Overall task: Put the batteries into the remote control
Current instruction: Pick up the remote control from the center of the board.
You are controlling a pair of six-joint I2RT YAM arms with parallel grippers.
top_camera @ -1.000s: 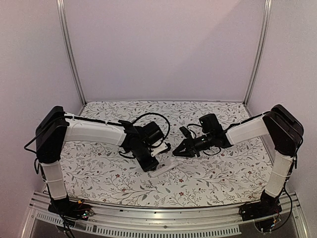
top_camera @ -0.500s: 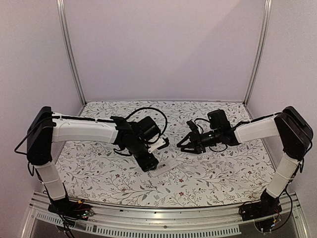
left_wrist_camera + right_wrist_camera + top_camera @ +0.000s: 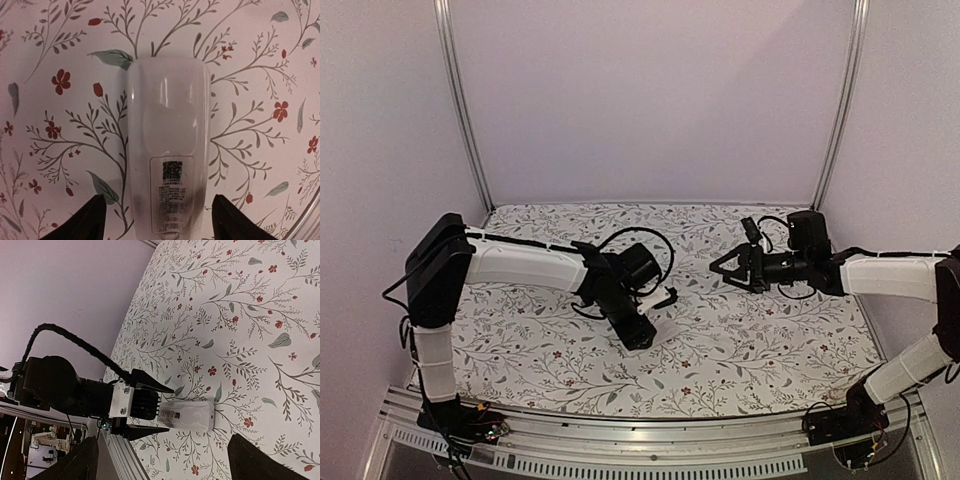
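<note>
The remote control is a slim white bar lying flat on the floral cloth, its back up, with a printed label near my left wrist camera. My left gripper is open and straddles the label end, a strip of cloth showing on each side between fingers and plastic. From above, that gripper covers most of the remote control. My right gripper hangs open to the right, well clear, holding nothing. Its camera looks back at the remote control and the left fingers. The batteries are out of view.
An aluminium rail runs along the table's near edge. Two metal posts stand at the back corners before the pale walls. A black cable loops above the left wrist. The floral cloth covers the whole table.
My right arm has drawn back to the right, away from the remote control, and its jaws have opened wide. The left gripper stays over the remote, shifted slightly right.
</note>
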